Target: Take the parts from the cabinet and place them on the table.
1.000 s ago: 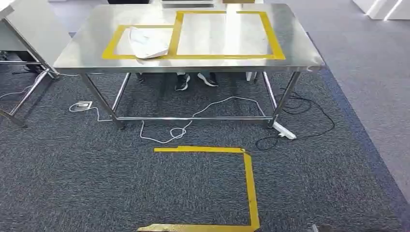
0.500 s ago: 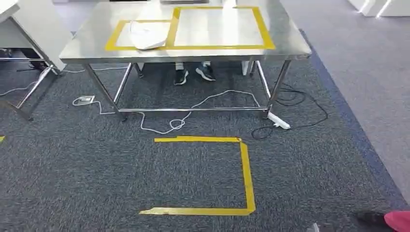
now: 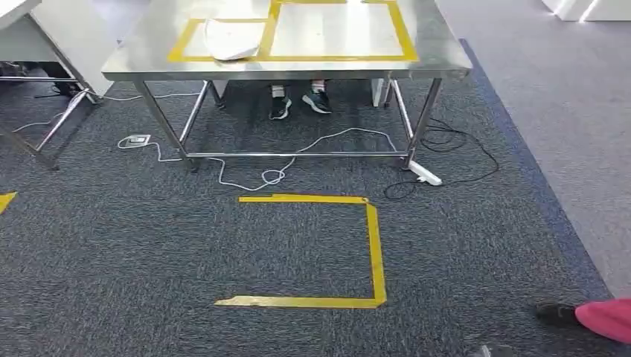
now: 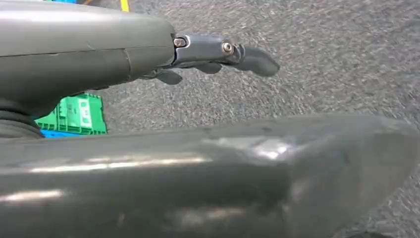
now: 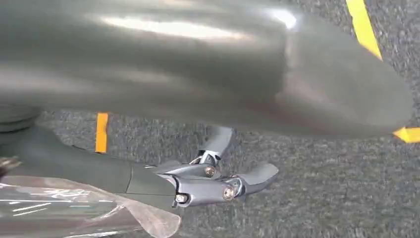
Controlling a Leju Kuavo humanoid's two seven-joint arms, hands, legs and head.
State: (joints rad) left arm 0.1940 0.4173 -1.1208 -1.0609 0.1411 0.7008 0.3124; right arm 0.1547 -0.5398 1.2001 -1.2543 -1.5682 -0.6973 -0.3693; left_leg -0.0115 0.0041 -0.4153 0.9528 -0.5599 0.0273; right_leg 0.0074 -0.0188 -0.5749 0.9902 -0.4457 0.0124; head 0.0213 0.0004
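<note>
A white bagged part point(image 3: 232, 39) lies on the steel table point(image 3: 439, 52), inside the left yellow-taped rectangle. The larger taped rectangle point(image 3: 338, 56) beside it is bare. The table stands well ahead of me, across the carpet. My left hand point(image 4: 218, 52) hangs over the carpet with straight fingers and holds nothing. My right hand point(image 5: 218, 186) also has straight fingers, and carpet shows between them and the thumb. Clear plastic point(image 5: 74, 208) lies along the outer side of those fingers; I cannot tell whether it touches them.
A yellow tape outline point(image 3: 372, 245) marks the carpet before the table. Cables point(image 3: 275, 177) and a power strip point(image 3: 425, 174) lie under it, by a person's shoes point(image 3: 298, 104). A red-clad leg point(image 3: 606, 318) stands at my right. Another table point(image 3: 59, 37) is at the left, a green crate point(image 4: 74, 114) near my left hand.
The whole picture has shifted: the table and floor tape have slid up and look smaller, so the camera has drawn back. The red-clad leg has come into view at lower right.
</note>
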